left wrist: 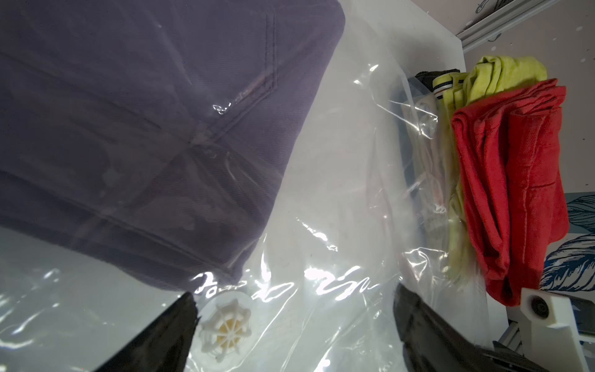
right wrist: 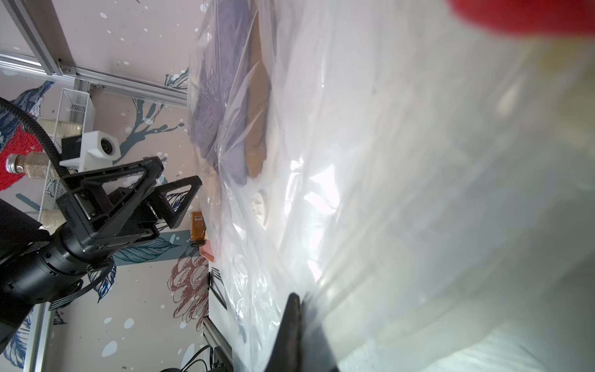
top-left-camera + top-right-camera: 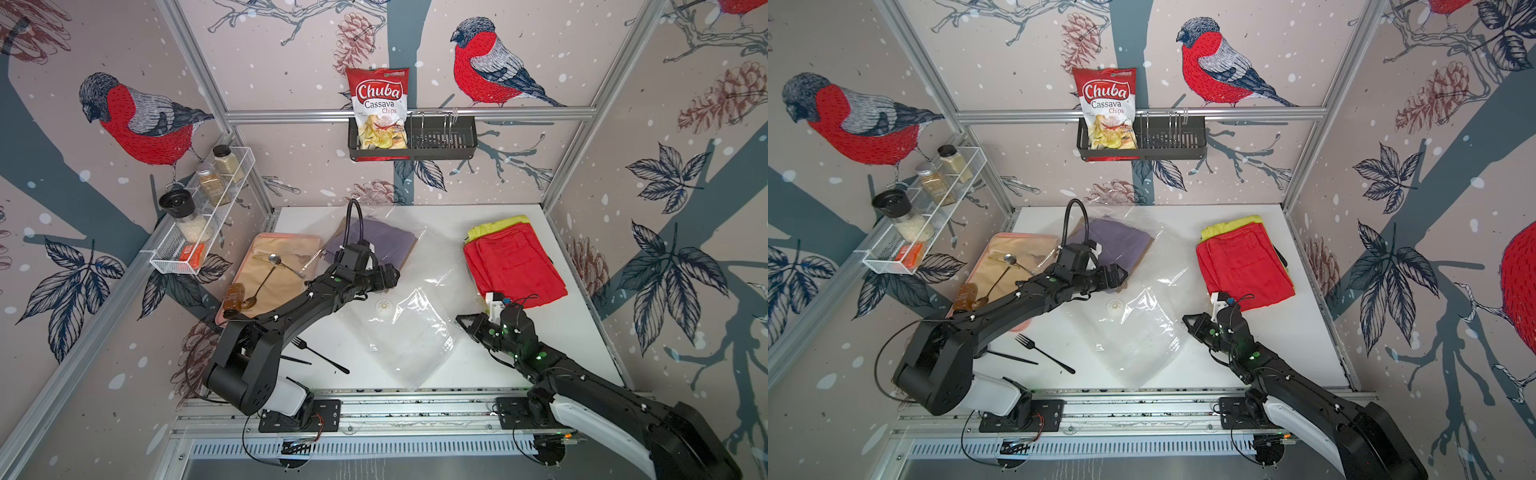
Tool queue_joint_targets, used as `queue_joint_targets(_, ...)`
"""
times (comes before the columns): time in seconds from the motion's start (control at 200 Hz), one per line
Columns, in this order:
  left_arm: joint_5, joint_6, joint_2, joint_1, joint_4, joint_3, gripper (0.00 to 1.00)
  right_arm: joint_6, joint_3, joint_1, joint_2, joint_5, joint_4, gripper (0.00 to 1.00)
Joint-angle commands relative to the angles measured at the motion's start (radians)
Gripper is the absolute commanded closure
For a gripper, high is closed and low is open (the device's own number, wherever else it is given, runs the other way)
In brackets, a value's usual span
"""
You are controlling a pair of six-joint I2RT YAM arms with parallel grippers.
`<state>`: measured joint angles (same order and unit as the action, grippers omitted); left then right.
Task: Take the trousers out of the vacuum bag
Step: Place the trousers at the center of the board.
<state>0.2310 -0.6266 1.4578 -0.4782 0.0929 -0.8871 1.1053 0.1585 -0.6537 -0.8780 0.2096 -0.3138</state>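
In both top views the vacuum bag [image 3: 415, 332] sprawls over the middle of the white table [image 3: 561, 345]. The purple trousers [image 3: 374, 245] lie inside its far left end. At far right, outside the plastic, the red trousers [image 3: 515, 266] rest on the yellow-green trousers [image 3: 498, 226]. That looks like a stack for pairs already taken out. The left gripper [image 3: 392, 276] hovers over the bag just near of the purple pair, jaws spread and empty. The right gripper [image 3: 463, 321] is clenched at the bag's right edge, probably to anchor the film while the other arm goes for the cloth.

In the left wrist view its 2 dark fingers [image 1: 180, 309] stand wide apart above the glossy film, with the round white valve [image 1: 227, 325] just beside 1 of them. Beyond the stack a dark scrap [image 1: 429, 74] and a striped band [image 1: 441, 87] peep out, too small to name.

In the right wrist view the right gripper's tips meet and the film seems pinched between them. Glare and blur hide how much is caught. A brown cloth [image 2: 257, 128] lies against the purple pair inside the bag, likely another pair. The red pair is cut off at the frame's corner.
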Motion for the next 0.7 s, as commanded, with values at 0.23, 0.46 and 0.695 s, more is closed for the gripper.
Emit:
queue_joint_targets(0.23, -0.036, 0.032, -0.046, 0.041, 0.031, 0.018, 0.02, 0.009, 0.171, -0.202, -0.289, -0.042, -0.213, 1.0)
queue_joint_targets(0.46, -0.055, 0.043, -0.051, 0.093, 0.05, 0.057, 0.02, -0.001, 0.341, -0.325, -0.489, -0.049, -0.273, 1.0)
queue_joint_targets(0.695, -0.055, 0.048, -0.131, 0.139, 0.069, 0.08, 0.03, -0.027, 0.455, -0.386, -0.592, -0.029, -0.261, 1.0)
